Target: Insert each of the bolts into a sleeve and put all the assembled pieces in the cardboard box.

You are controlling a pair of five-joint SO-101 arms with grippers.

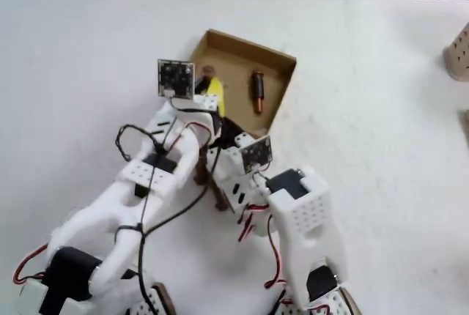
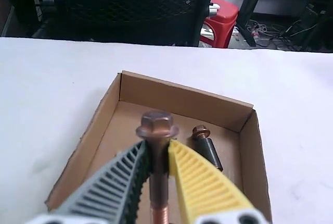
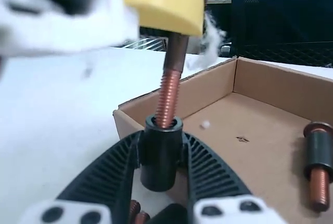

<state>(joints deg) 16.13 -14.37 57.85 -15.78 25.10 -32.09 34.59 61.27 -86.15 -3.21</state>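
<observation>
The left arm (image 1: 146, 190) and right arm (image 1: 304, 212) rise closest in the high view, side by side on the white surface (image 1: 381, 110), both bent toward the near corner of the cardboard box (image 1: 282, 58). The open box lies flat. Inside it, one assembled piece (image 1: 258, 91) lies on the floor near the right wall. The left claw (image 1: 212, 94) sits at the box's near-left edge, its yellow finger over the rim.

In the left wrist view, the left claw (image 2: 157, 148) is clamped on a copper-coloured bolt (image 2: 157, 126). A grey ribbed finger (image 2: 112, 190) and the yellow finger (image 2: 200, 182) press the shank from either side, and the hex head stands clear of their tips. Past the head lies the cardboard box (image 2: 182, 92), with the assembled piece (image 2: 207, 148) on its floor, apart from the walls.

In the right wrist view, the right claw (image 3: 161, 143) has its black fingers closed on an upright black sleeve (image 3: 158, 166), just outside the box's near wall (image 3: 208, 86). The bolt (image 3: 169, 96) hangs upright from the yellow finger (image 3: 166, 0), and its threaded end stands in the mouth of the sleeve. In the box, the assembled piece (image 3: 317, 156) rests on the floor.
</observation>
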